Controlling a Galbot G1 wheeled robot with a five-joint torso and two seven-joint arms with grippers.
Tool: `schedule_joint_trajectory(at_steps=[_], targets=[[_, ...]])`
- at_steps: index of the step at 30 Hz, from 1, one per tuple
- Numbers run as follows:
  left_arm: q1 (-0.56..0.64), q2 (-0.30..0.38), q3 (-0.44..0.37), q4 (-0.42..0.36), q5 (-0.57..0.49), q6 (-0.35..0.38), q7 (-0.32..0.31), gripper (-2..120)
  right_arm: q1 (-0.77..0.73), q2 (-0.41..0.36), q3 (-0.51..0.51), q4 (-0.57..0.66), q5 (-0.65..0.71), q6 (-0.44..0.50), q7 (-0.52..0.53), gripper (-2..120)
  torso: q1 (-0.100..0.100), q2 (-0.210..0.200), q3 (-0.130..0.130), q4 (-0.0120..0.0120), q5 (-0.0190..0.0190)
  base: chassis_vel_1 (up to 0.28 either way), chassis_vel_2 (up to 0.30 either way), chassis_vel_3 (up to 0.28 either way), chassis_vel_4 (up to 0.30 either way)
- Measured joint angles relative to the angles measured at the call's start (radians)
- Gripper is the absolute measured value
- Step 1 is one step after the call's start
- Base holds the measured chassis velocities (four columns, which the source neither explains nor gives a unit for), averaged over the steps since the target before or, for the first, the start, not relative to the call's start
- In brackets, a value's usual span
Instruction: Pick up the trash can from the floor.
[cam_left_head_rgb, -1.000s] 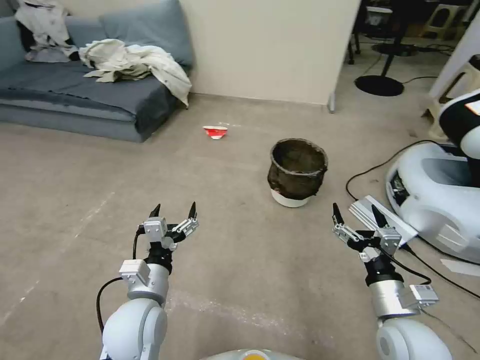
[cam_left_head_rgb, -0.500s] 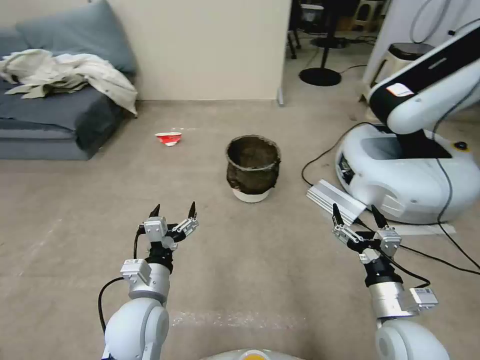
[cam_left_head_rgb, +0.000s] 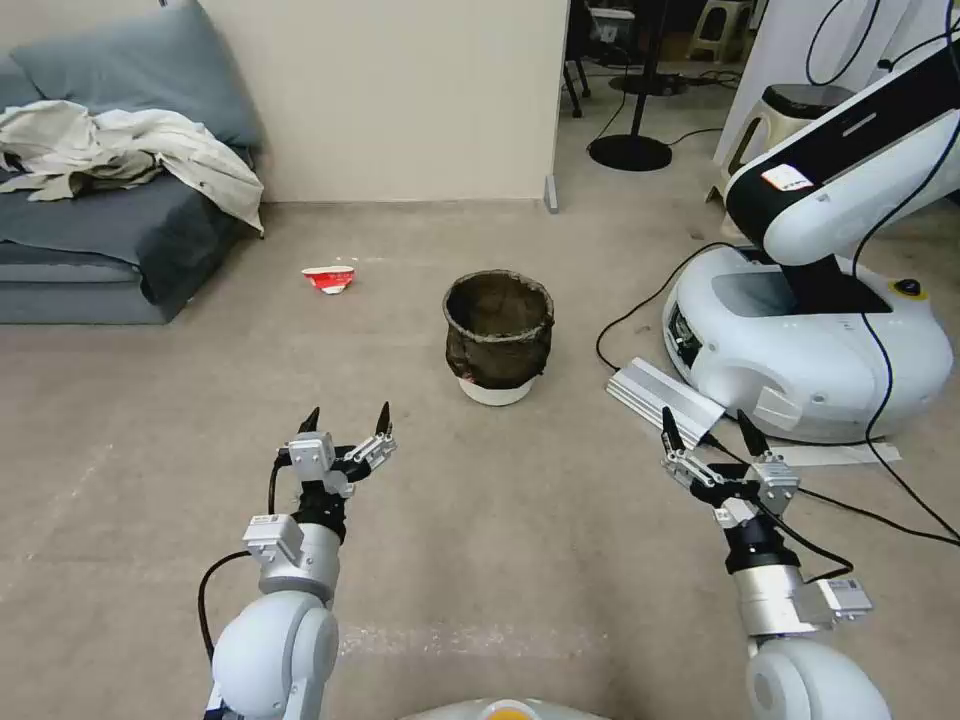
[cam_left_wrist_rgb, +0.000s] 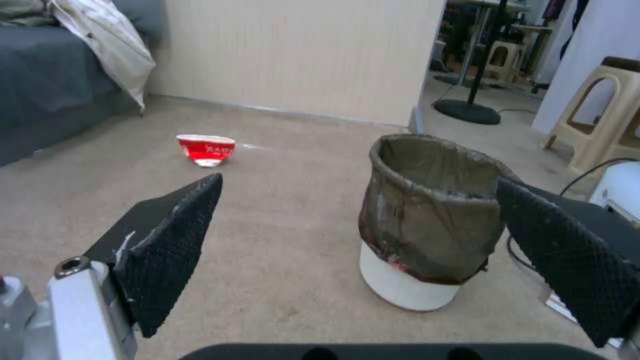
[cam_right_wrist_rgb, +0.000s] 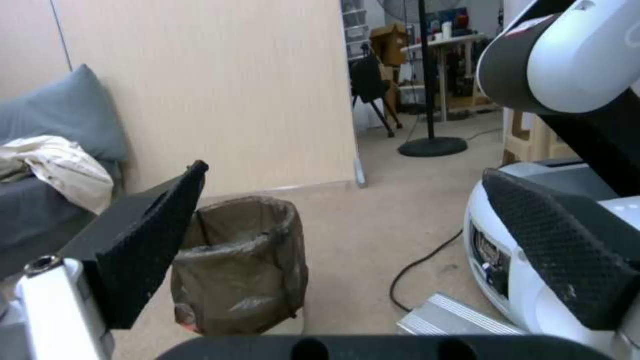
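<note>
Two grippers held out low in front of me, both empty. Left gripper (cam_left_head_rgb: 348, 422) hangs over bare floor (cam_left_head_rgb: 500, 520), fingers spread wide, nothing between them; right gripper (cam_left_head_rgb: 708, 434) likewise spread apart and holding nothing, just short of a ribbed silver metal block (cam_left_head_rgb: 660, 398) lying on the floor. Trash can (cam_left_head_rgb: 498, 336) stands upright on the floor ahead of me, between the lines of my two arms and well apart from both. Dark bag is folded over its rim, white base showing underneath. In the left wrist view the trash can (cam_left_wrist_rgb: 430, 220) sits between my spread fingertips (cam_left_wrist_rgb: 175, 240), farther off, not touched. In the right wrist view it (cam_right_wrist_rgb: 240, 265) appears beside one finger, also not touched. Crumpled red-and-white paper cup (cam_left_head_rgb: 328, 278) lies on the floor beyond and to the left of the can, near the grey sofa (cam_left_head_rgb: 90, 250), which carries a pale heap of cloth (cam_left_head_rgb: 130, 150). White robot base (cam_left_head_rgb: 810, 350) with black cables sits to the right of the can, apart from it.
</note>
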Motion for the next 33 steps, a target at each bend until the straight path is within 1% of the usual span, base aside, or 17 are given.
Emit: schedule_joint_trajectory(at_steps=[5,17,33], targets=[[-0.007,0.0,0.0,0.007,0.0,0.0,0.003,100,0.005,-0.002,-0.001,-0.003,0.005,0.0,-0.001,100,0.0,0.0,0.0,-0.0001,0.0,-0.052,0.033,0.053,-0.051],[-0.015,-0.004,0.002,0.015,0.0,-0.002,0.005,100,0.009,-0.003,-0.001,-0.005,0.006,-0.004,-0.001,100,0.0,0.0,0.0,0.0001,0.0001,-0.174,0.176,0.166,-0.171],[-0.012,-0.006,0.003,0.015,0.0,-0.005,0.006,100,0.007,-0.001,-0.001,-0.007,0.005,-0.005,-0.001,100,0.0,0.0,0.0,0.0,-0.0001,-0.144,0.144,0.144,-0.145]])
